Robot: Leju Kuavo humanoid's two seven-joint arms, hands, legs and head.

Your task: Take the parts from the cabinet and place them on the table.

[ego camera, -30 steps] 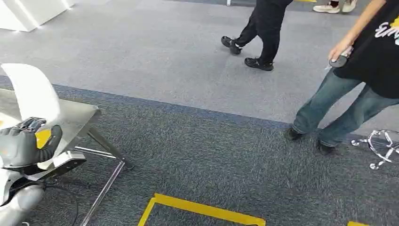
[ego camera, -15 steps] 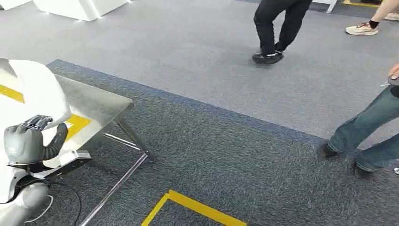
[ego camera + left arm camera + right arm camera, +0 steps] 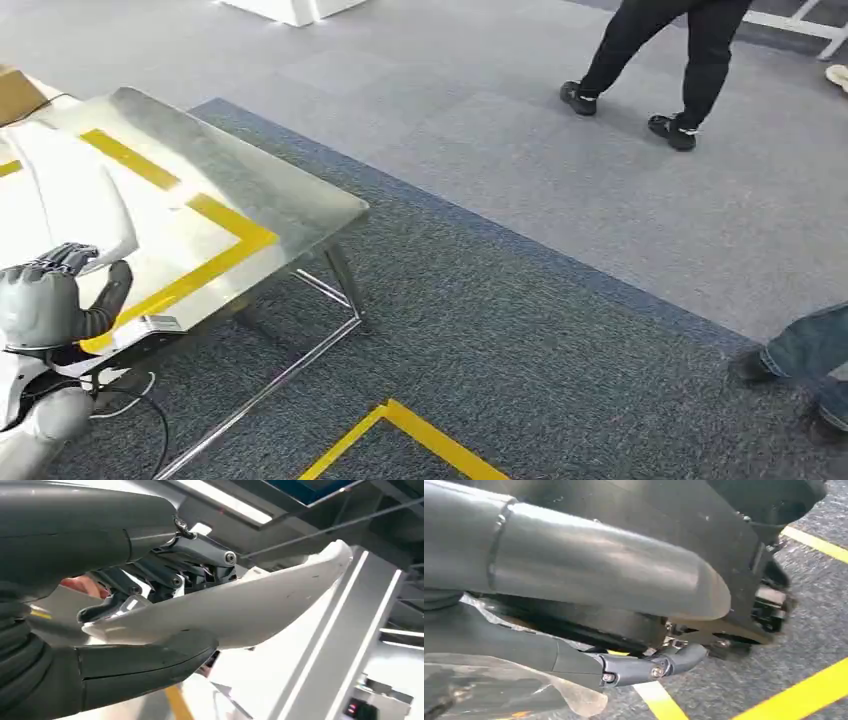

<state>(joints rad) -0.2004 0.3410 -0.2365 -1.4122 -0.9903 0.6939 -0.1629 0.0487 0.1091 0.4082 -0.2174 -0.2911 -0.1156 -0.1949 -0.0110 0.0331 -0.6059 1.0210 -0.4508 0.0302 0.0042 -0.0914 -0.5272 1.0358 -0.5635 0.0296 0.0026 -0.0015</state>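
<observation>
One white curved panel part (image 3: 70,195) is clamped in the left robot hand (image 3: 48,305), low at the left of the head view. In the left wrist view the thick grey thumb (image 3: 145,662) presses one face of the white part (image 3: 240,607) and the darker fingers (image 3: 150,575) close on the other, so the part stands out past the hand. The part is held above the near edge of the metal surface (image 3: 270,195), which carries a square of yellow tape (image 3: 215,255) and stands on thin steel legs (image 3: 345,285) over dark carpet. More yellow tape (image 3: 400,425) marks the floor in front of the surface. A cardboard box (image 3: 15,92) sits at the far left corner. The right robot hand (image 3: 574,620) hangs beside dark body parts above the carpet; its fingers are curled and hold nothing. Two people stand well apart from the surface: one in black trousers and black shoes (image 3: 670,130) on the lighter grey floor, another in jeans (image 3: 805,345) at the right edge.
</observation>
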